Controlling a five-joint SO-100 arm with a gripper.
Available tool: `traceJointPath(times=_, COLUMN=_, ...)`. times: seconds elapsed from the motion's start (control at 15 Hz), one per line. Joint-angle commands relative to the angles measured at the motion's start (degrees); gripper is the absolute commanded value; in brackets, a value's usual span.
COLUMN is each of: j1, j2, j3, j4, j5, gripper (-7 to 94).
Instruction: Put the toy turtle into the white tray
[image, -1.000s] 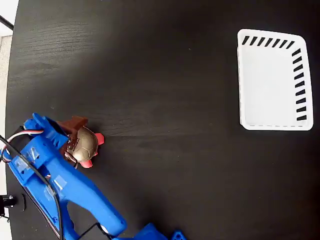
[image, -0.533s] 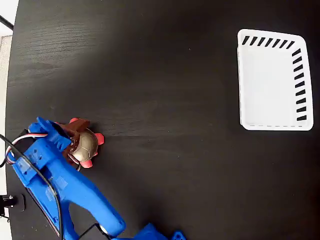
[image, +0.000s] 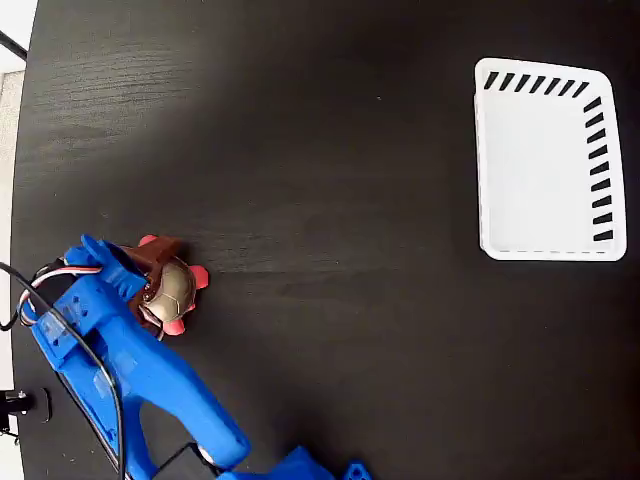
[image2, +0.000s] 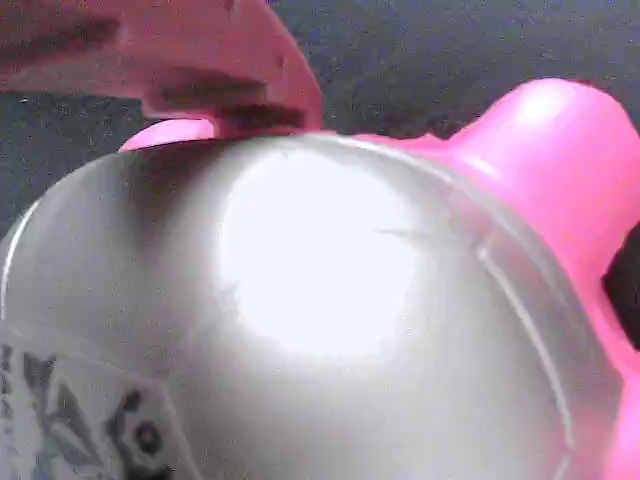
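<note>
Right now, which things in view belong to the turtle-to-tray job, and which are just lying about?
Part of the job:
- toy turtle, lower left in the fixed view, at the end effector
- white tray, upper right, nothing in it

Lying about:
- nothing loose; only the black table and the blue arm's cables

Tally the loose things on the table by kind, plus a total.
Turtle: 1, at the gripper, lower left in the fixed view
Tray: 1, upper right in the fixed view, nothing in it
Total: 2
</note>
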Motion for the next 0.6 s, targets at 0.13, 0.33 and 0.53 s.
traceJointPath(times=0.13, j1=0.0, j2=2.81, j3=-0.09, j4=0.62, j5=-0.18, gripper=38)
traceJointPath(times=0.33, j1=0.88, j2=3.25, j3=-0.09, j4=0.79, j5=-0.79, gripper=16)
traceJointPath(times=0.53, j1=2.29, j2=3.43, j3=-0.62, j4=1.05, j5=-2.29, gripper=0)
